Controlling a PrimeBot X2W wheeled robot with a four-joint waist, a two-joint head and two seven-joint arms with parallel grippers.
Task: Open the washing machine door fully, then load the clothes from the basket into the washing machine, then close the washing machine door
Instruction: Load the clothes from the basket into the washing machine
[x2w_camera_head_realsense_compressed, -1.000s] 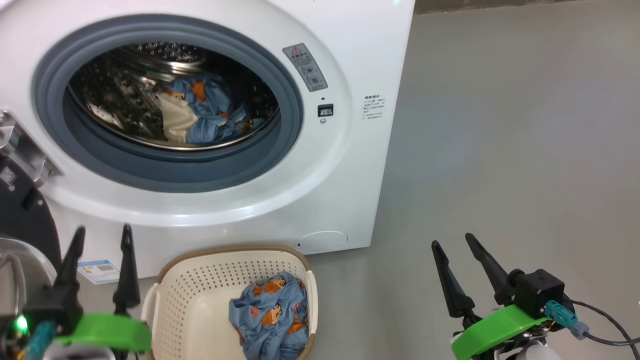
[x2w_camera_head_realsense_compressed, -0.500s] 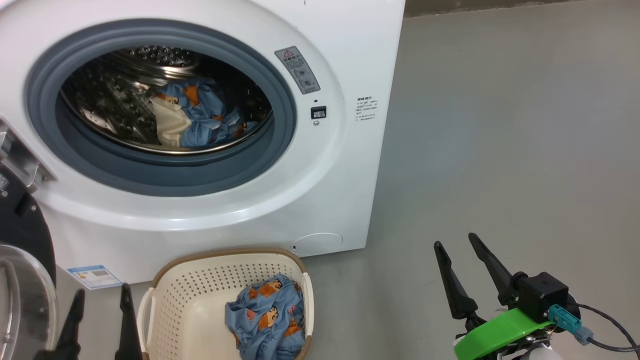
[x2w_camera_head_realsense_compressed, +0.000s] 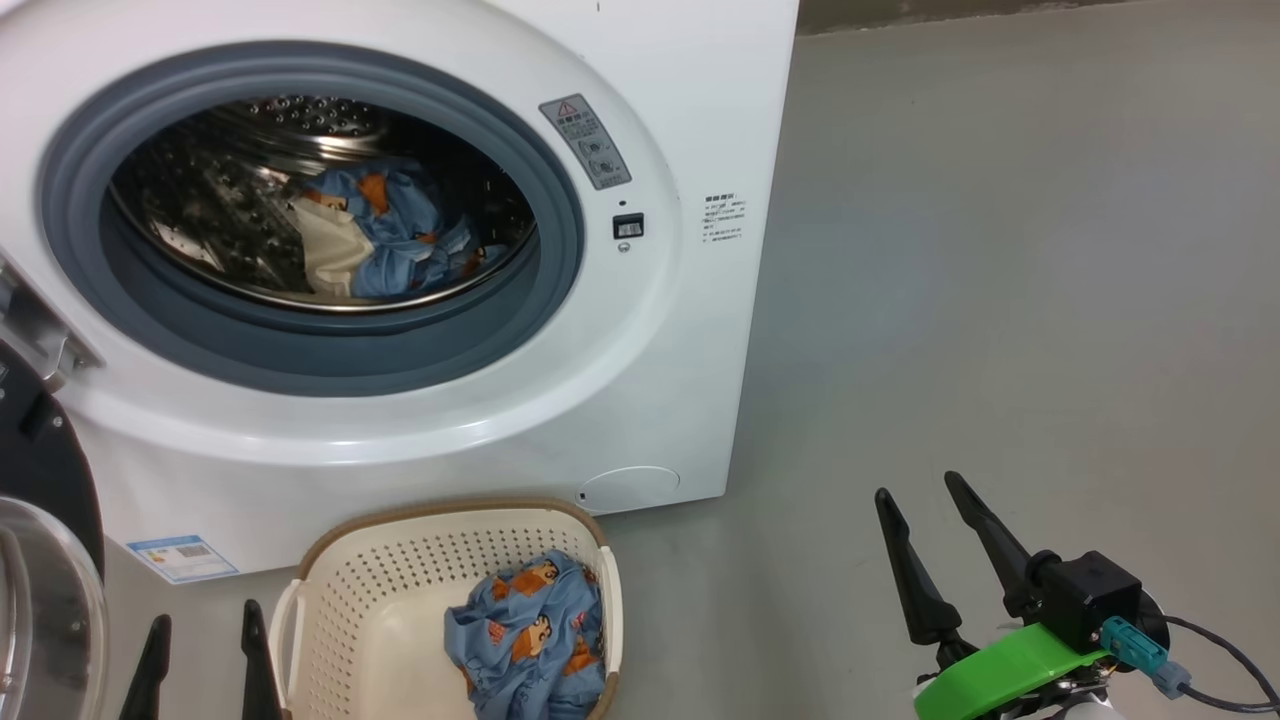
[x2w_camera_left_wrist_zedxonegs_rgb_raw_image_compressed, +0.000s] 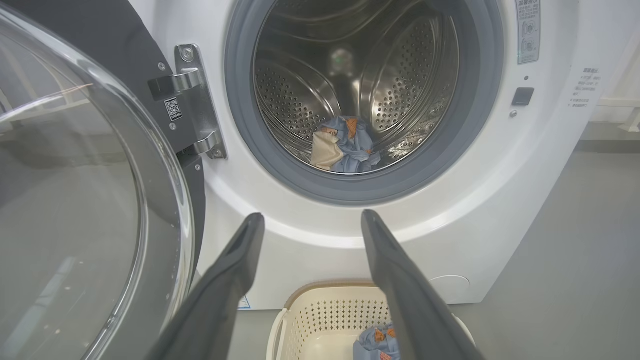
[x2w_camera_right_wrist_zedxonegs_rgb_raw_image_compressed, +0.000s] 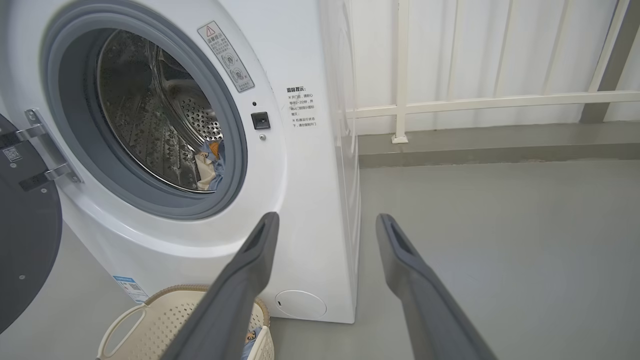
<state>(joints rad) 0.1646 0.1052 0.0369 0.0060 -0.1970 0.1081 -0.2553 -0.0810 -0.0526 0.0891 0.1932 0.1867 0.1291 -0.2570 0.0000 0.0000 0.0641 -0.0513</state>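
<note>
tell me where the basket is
The basket sits on the floor at the bottom of the head view, left of centre, in front of the washing machine below its open drum, with a blue garment in its right half.

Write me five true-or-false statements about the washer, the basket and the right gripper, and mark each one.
The washing machine door stands open. True.
The basket sits on the floor before the washing machine. True.
The basket is empty. False: a blue garment lies in it.
The washing machine holds nothing. False: clothes lie in its drum.
The right gripper has its jaws open and empty. True.
</note>
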